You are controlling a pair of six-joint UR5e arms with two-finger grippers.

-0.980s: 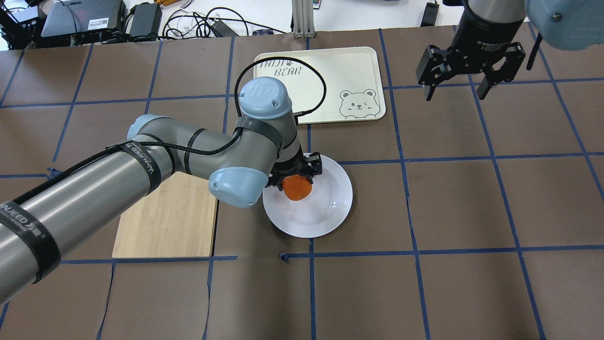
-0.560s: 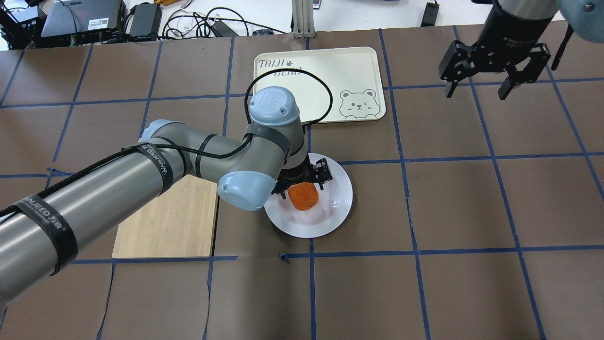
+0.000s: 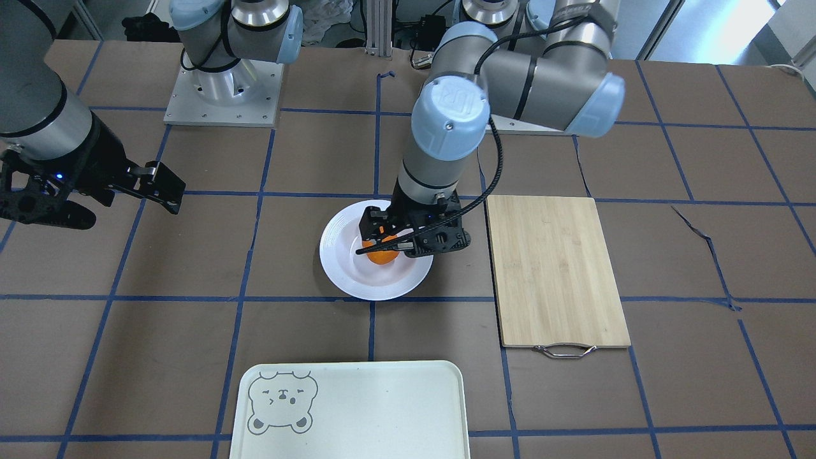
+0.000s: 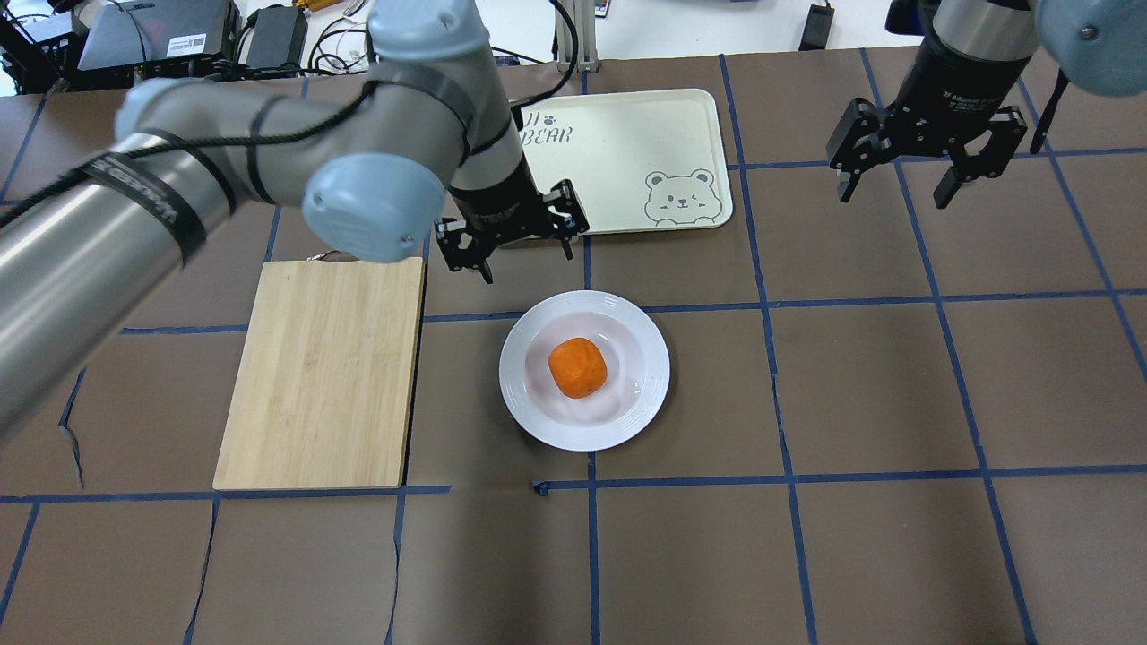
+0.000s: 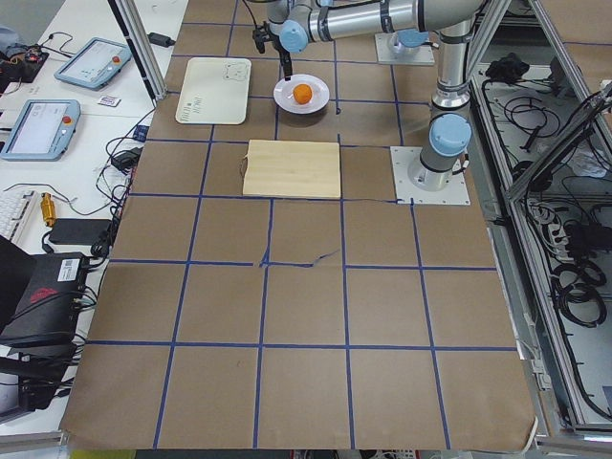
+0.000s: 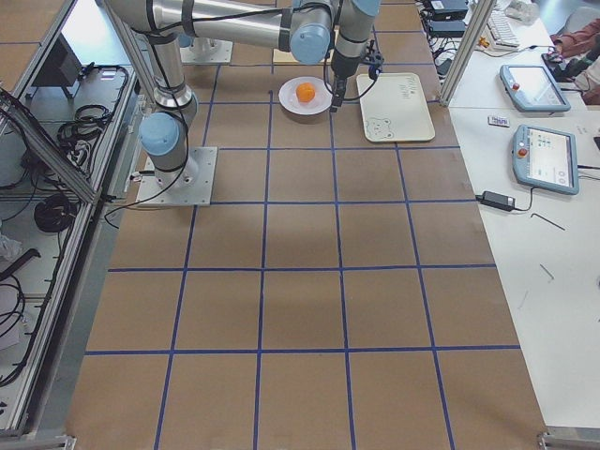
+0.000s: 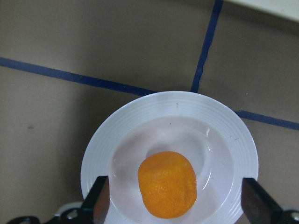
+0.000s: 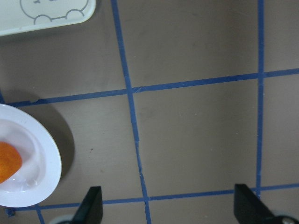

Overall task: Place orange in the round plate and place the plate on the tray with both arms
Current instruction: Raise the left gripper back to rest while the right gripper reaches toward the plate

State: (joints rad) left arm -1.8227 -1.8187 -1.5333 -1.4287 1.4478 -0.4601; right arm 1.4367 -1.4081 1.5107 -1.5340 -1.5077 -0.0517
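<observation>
The orange [image 4: 578, 367] lies free in the sunken middle of the round white plate [image 4: 650, 394]. My left gripper [image 4: 527, 264] is open and holds nothing; from overhead it hangs beyond the plate's far rim, toward the tray [image 4: 645, 134]. Its wrist view looks down on the orange [image 7: 167, 184] between the spread fingers. In the front view the left gripper [image 3: 398, 245] overlaps the orange [image 3: 381, 256] and plate [image 3: 338, 268]. My right gripper [image 4: 892, 195] is open in the air, far right of the tray. Its wrist view catches the plate's edge [image 8: 46, 158].
A bamboo cutting board [image 4: 318, 372] with a metal handle lies left of the plate. The cream tray [image 3: 370, 408] with the bear drawing sits beyond the plate. Brown mats with blue tape lines cover the table. Cables and boxes line the far edge.
My left gripper has let go of the orange and drawn up and back toward the tray. The orange stays in the plate. The right gripper has barely shifted.
</observation>
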